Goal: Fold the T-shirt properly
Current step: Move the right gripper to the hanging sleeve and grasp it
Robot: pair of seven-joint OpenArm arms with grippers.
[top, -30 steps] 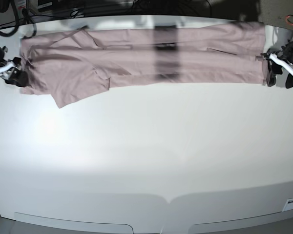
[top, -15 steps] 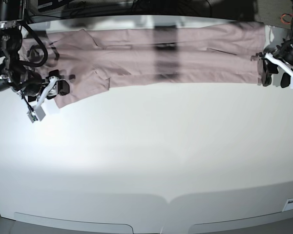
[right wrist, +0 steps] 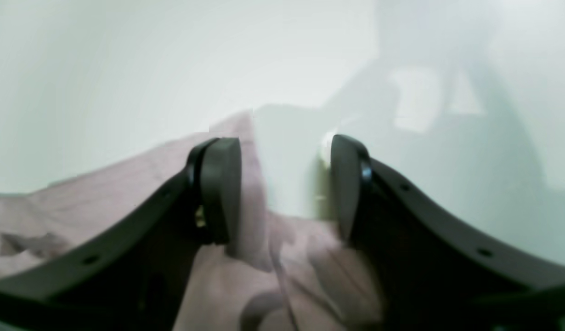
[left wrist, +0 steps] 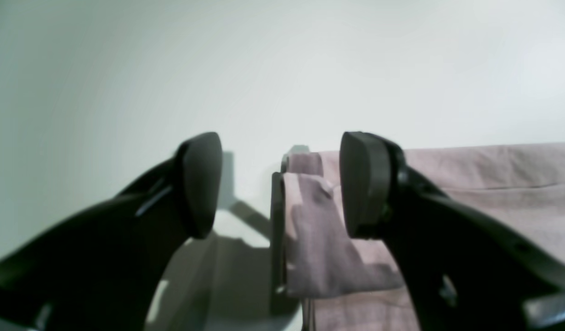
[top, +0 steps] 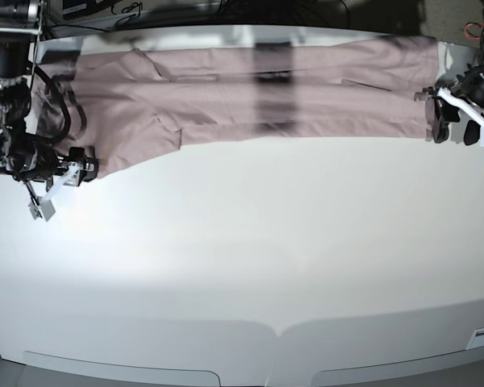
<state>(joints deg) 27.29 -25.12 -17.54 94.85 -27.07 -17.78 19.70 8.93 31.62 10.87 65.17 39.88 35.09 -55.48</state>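
Since the earlier base frames, the right gripper (top: 79, 165) has swung from the T-shirt's (top: 250, 93) outer sleeve end to its loose flap nearest the table's front, while the left gripper (top: 448, 121) holds much the same station at the opposite end. The T-shirt lies as a long folded band along the far side of the table (top: 250, 266). Both sets of fingers stand partly open and grip nothing. Risk: if either gripper closes from here it may pinch only the top layer, or a single fold, so a lift would drag the band open and undo the existing folds; uneven timing between the arms would skew the cloth. Left wrist view shows what the base view cannot: a small turned-up cloth corner between the open fingers (left wrist: 200, 184), one finger over bare table, the other over fabric. Right wrist view, blurred, shows cloth under and between its fingers (right wrist: 220, 188); layer count cannot be told. Only the base view shows the garment's full extent.
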